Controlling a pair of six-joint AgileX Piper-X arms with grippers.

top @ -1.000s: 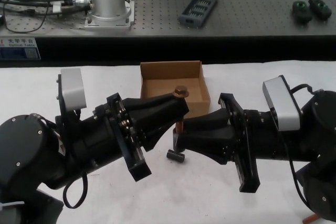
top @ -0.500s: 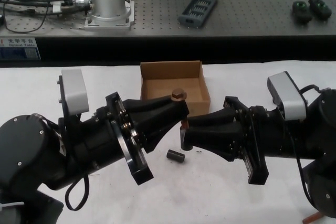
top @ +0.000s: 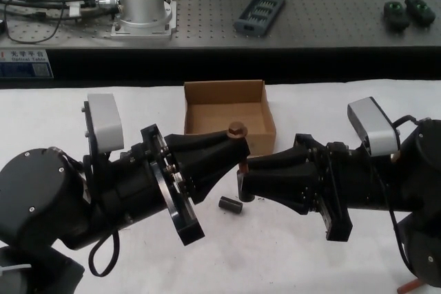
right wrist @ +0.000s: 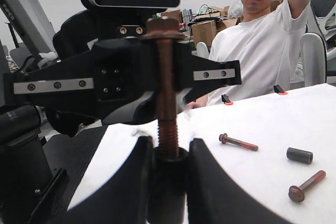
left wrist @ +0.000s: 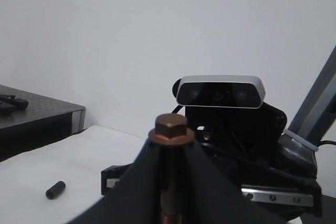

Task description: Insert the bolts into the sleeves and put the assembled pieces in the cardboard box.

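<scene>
**Where the Two Parts Meet**

While the left gripper [top: 233, 144], centre-left, clenches the upright copper-coloured hex-head bolt [top: 238, 129] just below its head, the threaded end sits in the black cylindrical sleeve [right wrist: 168, 182] grasped by the right gripper [top: 241, 180], centre-right. Behind them, upper centre, stands the open brown cardboard box [top: 193, 105].

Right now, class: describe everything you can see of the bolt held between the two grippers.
The bolt looks like copper-coloured metal, with a flanged hex head and a shank threaded towards its lower end. It stands upright, head up. The left gripper clamps the shank just under the head. The lower end sits in the dark sleeve held by the right gripper.
</scene>
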